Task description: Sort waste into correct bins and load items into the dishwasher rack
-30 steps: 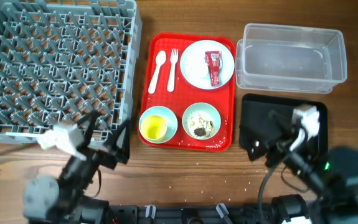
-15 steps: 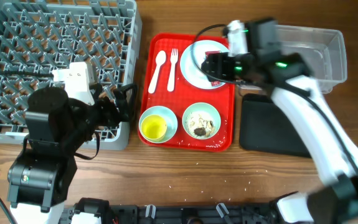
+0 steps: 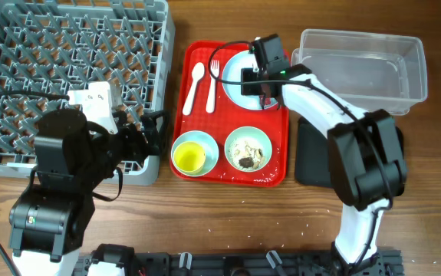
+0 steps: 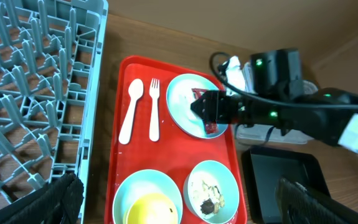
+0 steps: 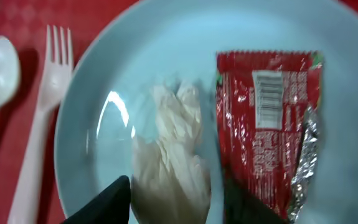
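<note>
Crumpled white scrap (image 5: 172, 143) lies on the pale-blue plate (image 5: 98, 81), just left of the red foil wrapper (image 5: 267, 130), between the open, empty fingers of the right gripper (image 5: 177, 200). Risk: one finger overlaps the wrapper, so closing could pinch both.

The overhead camera looks straight down on the whole desk (image 3: 228, 207). The left wrist camera sits back above the edge of the rack (image 4: 35, 93), facing across the red tray (image 4: 166, 155). The right wrist camera looks down from very close on the plate (image 5: 104, 81), which all three views share.
</note>
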